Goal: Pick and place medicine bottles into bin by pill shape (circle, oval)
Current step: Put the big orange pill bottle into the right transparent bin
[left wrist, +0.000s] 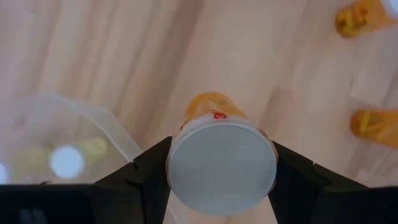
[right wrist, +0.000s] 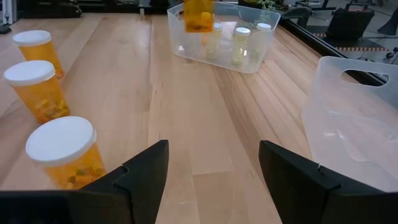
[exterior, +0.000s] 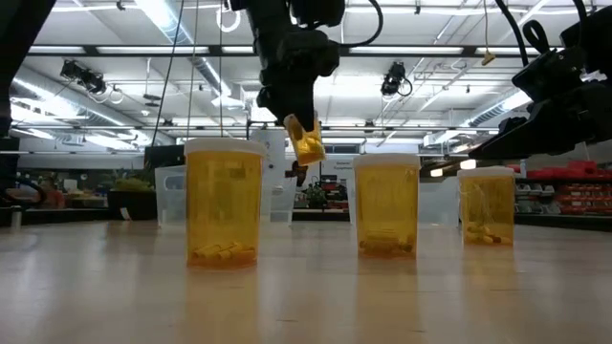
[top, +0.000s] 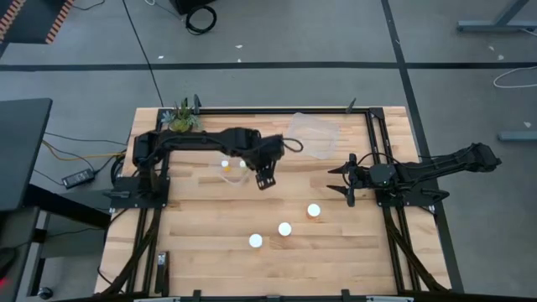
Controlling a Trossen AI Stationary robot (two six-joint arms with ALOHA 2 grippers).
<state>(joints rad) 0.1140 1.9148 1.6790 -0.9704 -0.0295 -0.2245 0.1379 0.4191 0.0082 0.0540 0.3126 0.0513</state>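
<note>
- Wooden tabletop (top: pixel 210 252) fills the scene, with a workshop hall beyond it in the low view; near to far, three medicine bottles (top: pixel 284 228) stand upright in a loose diagonal row on the near half, well apart from both bins.
- These three are out of the arms' way now, but a low sweep back toward them could tip one, since they are tall for their base and look light.
- Farther in, the left gripper (top: pixel 265 178) hangs above the table with its fingers pinching a carried bottle (left wrist: pixel 221 163) just below the white cap, as the left wrist view shows.
- That bottle rides clear of the wood, tilted in the low view, so a loosening pinch on the smooth plastic could drop it short of any bin.
- Just beside it, the nearer clear bin (right wrist: pixel 224 37) already holds several bottles; a release from too high could bounce the new one off their caps or the rim.
- Pill shape is hard to read through the amber wall, so the bottle could land in the wrong bin.
- Across the table, the right gripper (right wrist: pixel 211 177) waits spread and empty near the right edge.
- At the far edge, the second clear bin (top: pixel 315 134) looks empty and light, so a nudge from either arm could slide it.
</note>
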